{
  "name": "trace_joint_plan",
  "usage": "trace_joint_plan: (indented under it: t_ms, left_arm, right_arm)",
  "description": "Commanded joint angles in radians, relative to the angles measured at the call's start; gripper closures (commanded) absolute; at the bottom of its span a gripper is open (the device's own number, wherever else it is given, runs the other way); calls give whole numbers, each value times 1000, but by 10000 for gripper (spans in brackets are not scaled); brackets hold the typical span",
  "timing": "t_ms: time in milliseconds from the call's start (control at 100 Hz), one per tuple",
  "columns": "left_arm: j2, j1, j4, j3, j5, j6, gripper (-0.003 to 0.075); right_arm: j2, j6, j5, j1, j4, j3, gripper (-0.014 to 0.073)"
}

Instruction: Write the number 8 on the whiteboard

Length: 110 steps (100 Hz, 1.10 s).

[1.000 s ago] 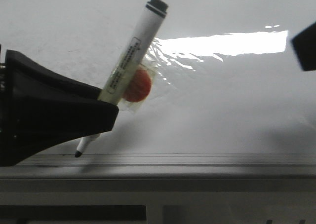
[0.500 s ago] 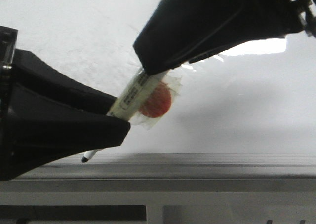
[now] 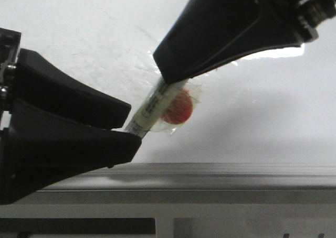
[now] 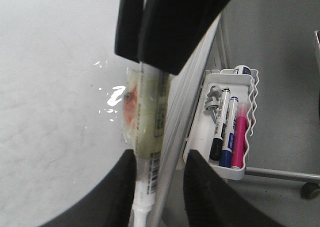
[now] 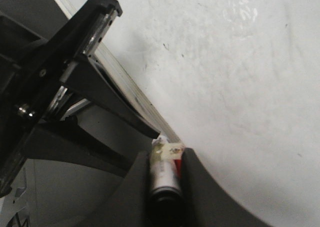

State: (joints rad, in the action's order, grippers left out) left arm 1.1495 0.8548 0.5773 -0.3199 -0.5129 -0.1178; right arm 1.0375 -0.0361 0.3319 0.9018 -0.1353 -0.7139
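Front view: the right gripper (image 3: 170,80), absent from centre frame earlier, now clamps the upper barrel of the marker pen (image 3: 152,106); the left gripper (image 3: 128,125) has parted slightly round the lower barrel. Judged a handover.

Left wrist view: the left gripper's (image 4: 159,174) matte black fingers flank the taped barrel loosely; an orange disc (image 4: 129,106) sits under clear tape. A white tray (image 4: 250,107) at right holds spare markers.

Right wrist view: the right gripper (image 5: 165,172) pinches the pen end. The whiteboard (image 5: 240,77) is glossy and smudged; no number 8 is written.
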Motion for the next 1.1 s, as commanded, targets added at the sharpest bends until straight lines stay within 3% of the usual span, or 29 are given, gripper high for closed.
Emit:
trace_joint_plan:
  t_ms: [0, 150, 340, 530, 750, 880, 1090]
  left_arm:
    - [-32, 4, -19, -27, -74, -15, 477]
    - [-136, 4, -22, -27, 43, -71, 477]
    - [-357, 0, -144, -27, 191, -76, 477]
    - [-477, 0, -149, -27, 322, -76, 456]
    - [-485, 0, -151, -27, 326, -76, 435]
    - [-485, 0, -151, -27, 326, -76, 435]
    - [-485, 0, -151, -27, 326, -78, 436]
  right_arm:
    - [-8, -5, -62, -2, 9, -32, 664]
    - [-19, -1, -45, -2, 9, -35, 664]
    - [-66, 8, 9, -4, 9, -100, 644]
    - [-53, 18, 70, -120, 9, -220, 644]
    - [-9, 18, 72, -255, 9, -318, 644]
    - [49, 18, 79, -263, 9, -333, 644]
    - [89, 18, 205, -263, 50, -333, 643]
